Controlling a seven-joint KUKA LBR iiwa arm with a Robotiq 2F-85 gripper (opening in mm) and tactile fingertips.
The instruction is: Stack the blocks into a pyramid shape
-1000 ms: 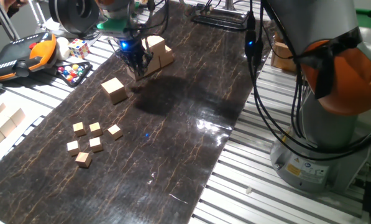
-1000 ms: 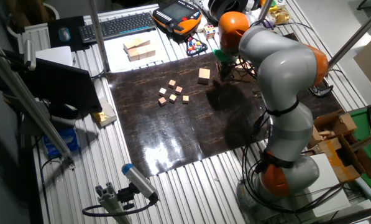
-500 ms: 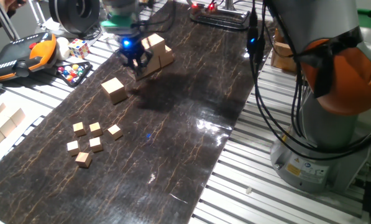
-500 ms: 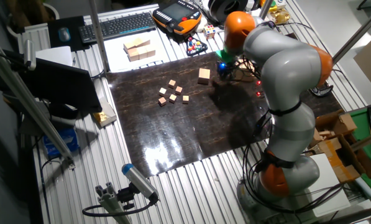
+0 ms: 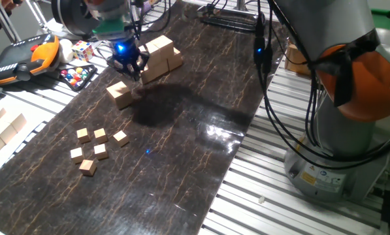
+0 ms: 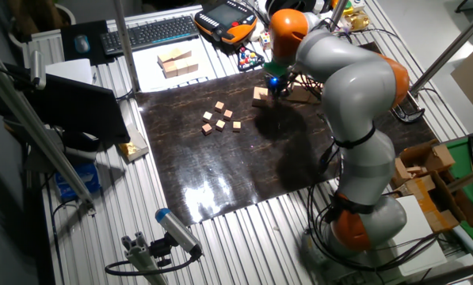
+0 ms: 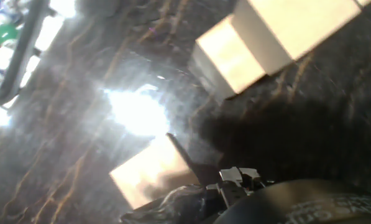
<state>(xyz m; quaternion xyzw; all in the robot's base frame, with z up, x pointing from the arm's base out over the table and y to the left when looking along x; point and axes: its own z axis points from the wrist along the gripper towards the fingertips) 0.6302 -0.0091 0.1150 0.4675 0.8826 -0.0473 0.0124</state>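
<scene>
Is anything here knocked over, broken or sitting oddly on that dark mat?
Nothing looks spilled or damaged. One big block sits alone, apart from the stacked blocks, with the gripper above it. The small cubes lie loosely scattered.

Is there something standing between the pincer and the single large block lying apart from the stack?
Nothing visible. The pincer hangs just above the lone block, with only bare dark mat around it; the stacked blocks sit to the side.
</scene>
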